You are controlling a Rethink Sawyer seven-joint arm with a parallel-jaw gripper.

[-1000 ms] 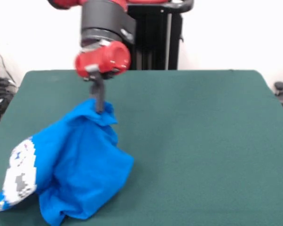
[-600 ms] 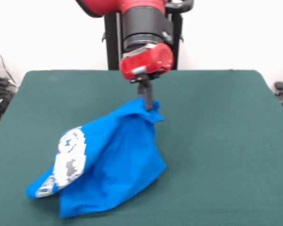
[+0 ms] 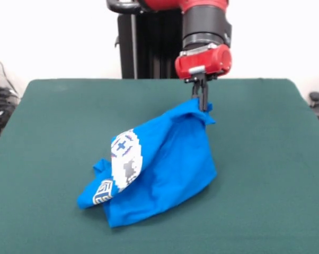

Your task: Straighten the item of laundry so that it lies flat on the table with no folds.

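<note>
Pinched shut on a raised corner of the bright blue cotton T-shirt [image 3: 165,169], the red-and-black arm's slim dark gripper [image 3: 202,103] hangs right of centre in the upper frame. Held there, the shirt drapes tent-like down-left onto the dark green felt table [image 3: 265,185], probably so dragging can pull its folds out.

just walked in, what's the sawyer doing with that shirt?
The arm's tool is shut on a pinch of the blue T-shirt at its top edge, holding that part up off the green table. The rest drapes down and lies bunched on the cloth, with the white pixel graphic folded over at the picture's left. The shirt is far from flat.
</note>
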